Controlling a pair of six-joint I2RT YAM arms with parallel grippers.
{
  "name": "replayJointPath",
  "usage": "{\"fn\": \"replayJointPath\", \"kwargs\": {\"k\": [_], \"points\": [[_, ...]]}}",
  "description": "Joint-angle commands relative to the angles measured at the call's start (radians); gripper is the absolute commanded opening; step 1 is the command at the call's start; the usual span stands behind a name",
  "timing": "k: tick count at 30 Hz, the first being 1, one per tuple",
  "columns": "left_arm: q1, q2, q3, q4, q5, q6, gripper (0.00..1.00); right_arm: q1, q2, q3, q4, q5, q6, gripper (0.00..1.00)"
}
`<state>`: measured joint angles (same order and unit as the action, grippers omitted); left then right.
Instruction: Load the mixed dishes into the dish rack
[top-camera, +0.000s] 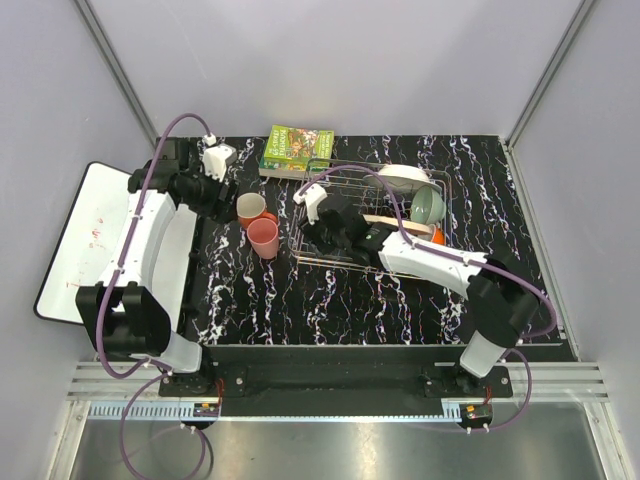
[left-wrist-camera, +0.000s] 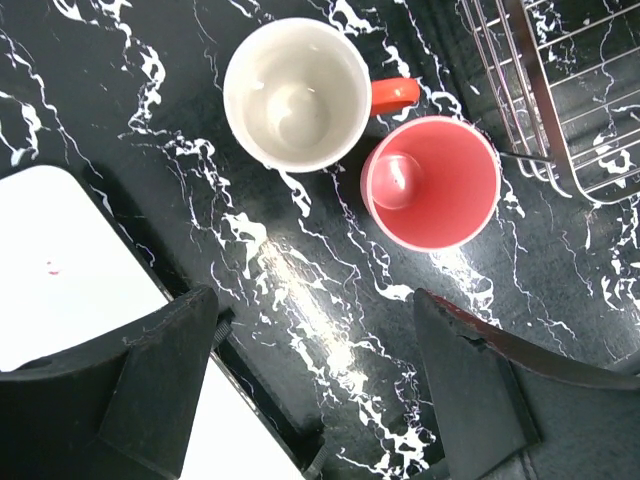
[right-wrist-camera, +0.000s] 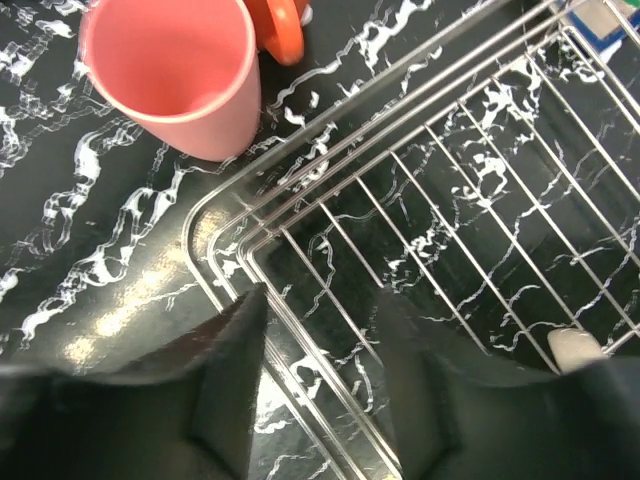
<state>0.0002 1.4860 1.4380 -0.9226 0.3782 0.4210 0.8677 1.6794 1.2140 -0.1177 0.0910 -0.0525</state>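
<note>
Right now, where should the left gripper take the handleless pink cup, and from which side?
Probably its rim wall on the near side, coming from above, one finger inside and one outside. The pink cup stands upright, mouth open; the handled cup crowds its far side and the dish rack its right; bare table lies on its near side, toward the left gripper.

Both arms pair glossy white shell links with matte black joint housings: the left arm (top-camera: 150, 240) at the left of the frame, the right arm (top-camera: 430, 260) at lower right. Purple cables (top-camera: 143, 195) loop along each. White camera blocks (top-camera: 218, 158) cap the wrists. The fingers (left-wrist-camera: 165, 370) are black, wedge-shaped and faintly scuffed.
</note>
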Motion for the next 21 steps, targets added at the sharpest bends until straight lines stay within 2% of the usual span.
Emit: {"fn": "replayJointPath", "kwargs": {"k": [1,2,4,9,13,21], "points": [[-0.002,-0.044,-0.004,0.008,0.044,0.013,0.82,-0.004,0.031,0.016,0.036,0.061,0.034,0.4],[-0.002,-0.047,-0.005,0.01,0.045,0.013,0.82,-0.004,0.037,0.018,0.036,0.067,0.039,0.27],[-0.002,-0.05,-0.01,0.008,0.048,0.013,0.82,-0.004,0.058,0.018,0.027,0.093,0.046,0.2],[-0.002,-0.047,-0.021,0.01,0.05,0.013,0.82,-0.004,0.094,0.012,-0.017,0.093,0.046,0.21],[0.0,-0.035,-0.016,0.013,0.042,0.016,0.82,-0.004,0.094,-0.027,-0.053,0.078,0.098,0.17],[-0.002,-0.024,-0.013,0.016,0.05,0.021,0.82,-0.003,-0.05,-0.211,-0.083,0.021,0.192,0.11]]}}
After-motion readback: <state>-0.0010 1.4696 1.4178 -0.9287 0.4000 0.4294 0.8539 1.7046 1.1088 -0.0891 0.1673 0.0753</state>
